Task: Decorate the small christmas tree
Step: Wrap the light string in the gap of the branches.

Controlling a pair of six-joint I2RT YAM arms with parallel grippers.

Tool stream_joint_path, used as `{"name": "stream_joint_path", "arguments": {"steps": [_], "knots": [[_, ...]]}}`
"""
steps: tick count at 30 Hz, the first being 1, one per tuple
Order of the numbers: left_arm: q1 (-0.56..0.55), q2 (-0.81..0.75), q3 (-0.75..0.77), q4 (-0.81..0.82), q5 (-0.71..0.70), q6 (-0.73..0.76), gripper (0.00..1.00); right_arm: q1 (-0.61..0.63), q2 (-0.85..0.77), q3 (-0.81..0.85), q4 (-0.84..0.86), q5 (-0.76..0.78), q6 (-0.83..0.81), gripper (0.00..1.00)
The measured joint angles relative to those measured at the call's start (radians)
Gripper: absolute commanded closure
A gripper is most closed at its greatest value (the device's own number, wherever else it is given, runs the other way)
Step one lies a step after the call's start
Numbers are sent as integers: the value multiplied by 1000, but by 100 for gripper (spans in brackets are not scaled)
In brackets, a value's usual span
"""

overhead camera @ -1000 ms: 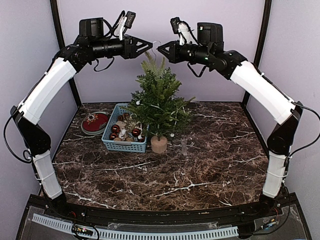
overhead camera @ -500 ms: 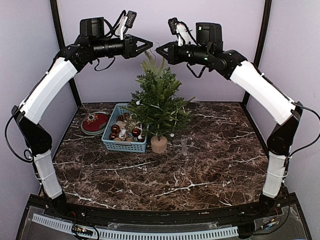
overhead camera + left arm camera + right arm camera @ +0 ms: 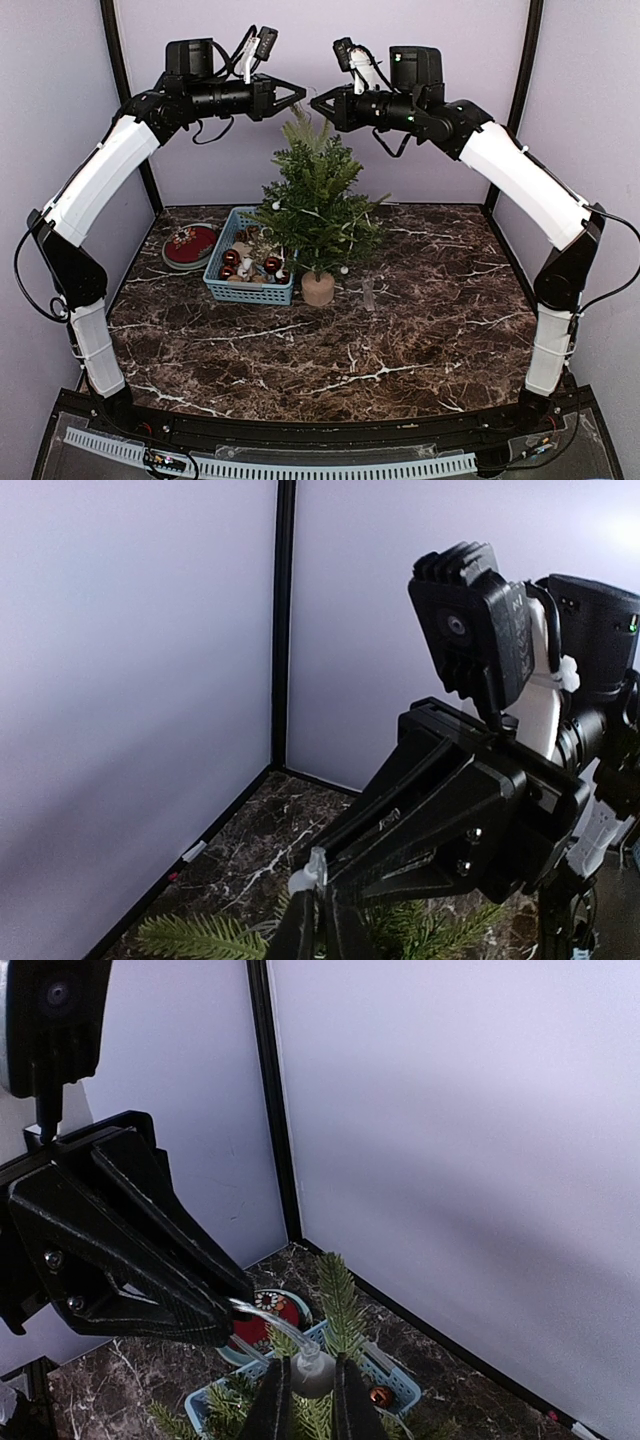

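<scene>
The small christmas tree (image 3: 315, 205) stands on its pale wooden base (image 3: 318, 289) at the back middle of the table. Both grippers meet tip to tip just above its top sprig (image 3: 335, 1300). My right gripper (image 3: 309, 1362) is shut on a small translucent bulb ornament (image 3: 312, 1375). A thin clear loop (image 3: 268, 1326) runs from the bulb to my left gripper (image 3: 320, 905), whose jaws are shut on the loop's end (image 3: 316, 868). In the top view the left gripper (image 3: 303, 95) and right gripper (image 3: 314, 99) nearly touch.
A blue basket (image 3: 247, 292) with several brown-red balls sits left of the tree's base. A red round plate (image 3: 190, 245) lies further left. A small clear piece (image 3: 368, 293) lies on the marble right of the base. Purple walls close the back and sides.
The left gripper's jaws have closed on the clear loop. The right gripper has edged left toward it, and the left arm has shifted slightly right.
</scene>
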Motion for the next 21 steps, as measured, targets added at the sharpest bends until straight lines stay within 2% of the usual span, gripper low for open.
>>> {"name": "stream_joint_path", "arguments": {"steps": [3,7,12,13,14,17,21], "knots": [[0,1,0,1,2,2,100,0,0,0,0,1,0,100],[0,3,0,16,2,-3,100,0,0,-1,3,18,0,82],[0,15,0,72,-10,-29,100,2,-12,-48,34,40,7,47],[0,18,0,86,-17,-34,100,2,-17,-64,40,46,6,31],[0,21,0,99,-26,-39,100,3,-23,-78,44,52,11,20],[0,30,0,138,-52,-51,100,5,-45,-119,50,74,18,3],[0,45,0,184,-79,-66,100,5,-88,-169,69,95,33,1]]}}
